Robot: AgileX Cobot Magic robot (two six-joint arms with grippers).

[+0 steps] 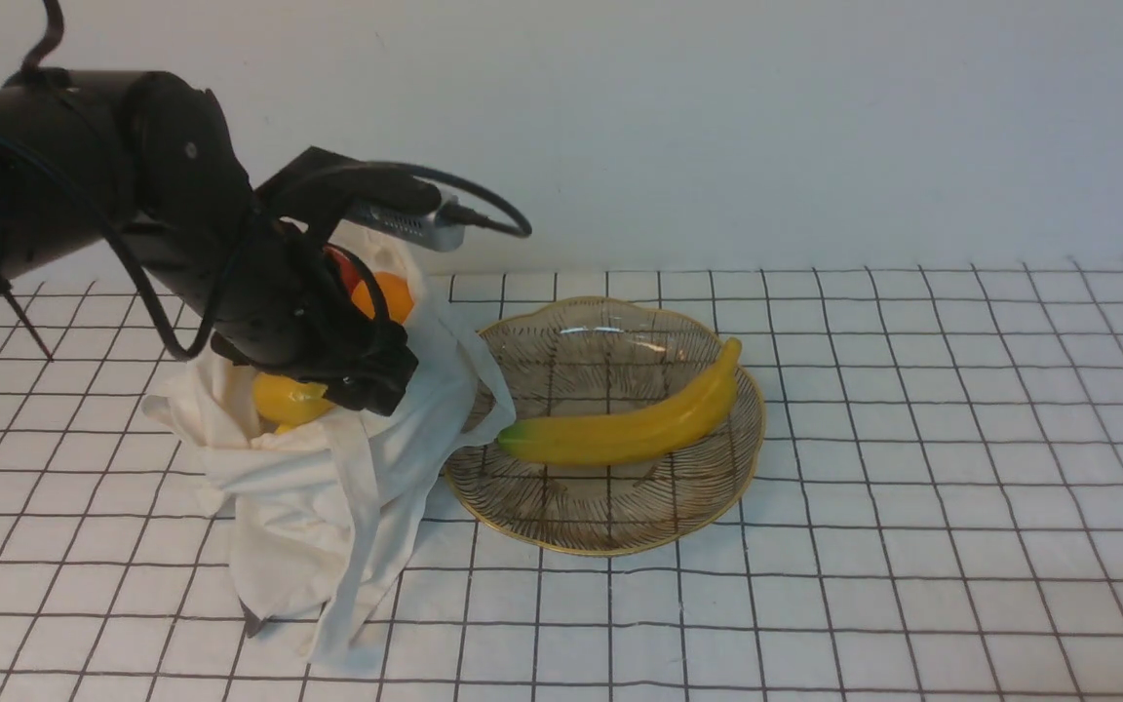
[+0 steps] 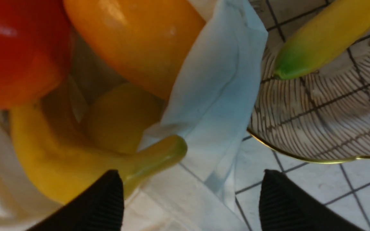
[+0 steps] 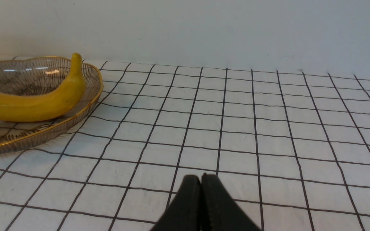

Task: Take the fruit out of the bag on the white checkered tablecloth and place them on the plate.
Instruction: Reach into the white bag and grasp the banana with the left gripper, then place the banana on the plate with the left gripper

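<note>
The off-white bag [image 1: 328, 487] stands slumped on the white checkered tablecloth [image 1: 912, 487], left of the amber plate [image 1: 610, 517]. One yellow banana [image 1: 620, 429] lies on the plate. In the bag I see a red fruit [image 2: 14, 54], an orange fruit [image 2: 140, 41], a yellow oval fruit [image 2: 120, 118] and a banana [image 2: 75, 166]. My left gripper [image 2: 189, 183] is open, hovering at the bag's mouth over that banana's greenish tip, holding nothing. My right gripper [image 3: 201, 183] is shut and empty, low over bare cloth right of the plate [image 3: 85, 106]; it is out of the front view.
A white wall [image 1: 766, 127] runs behind the table. The left arm and its cable [image 1: 181, 224] cover the back of the bag. A strap of the bag [image 1: 357, 595] hangs down onto the cloth in front. The plate's rim [image 2: 300, 157] lies close to the bag.
</note>
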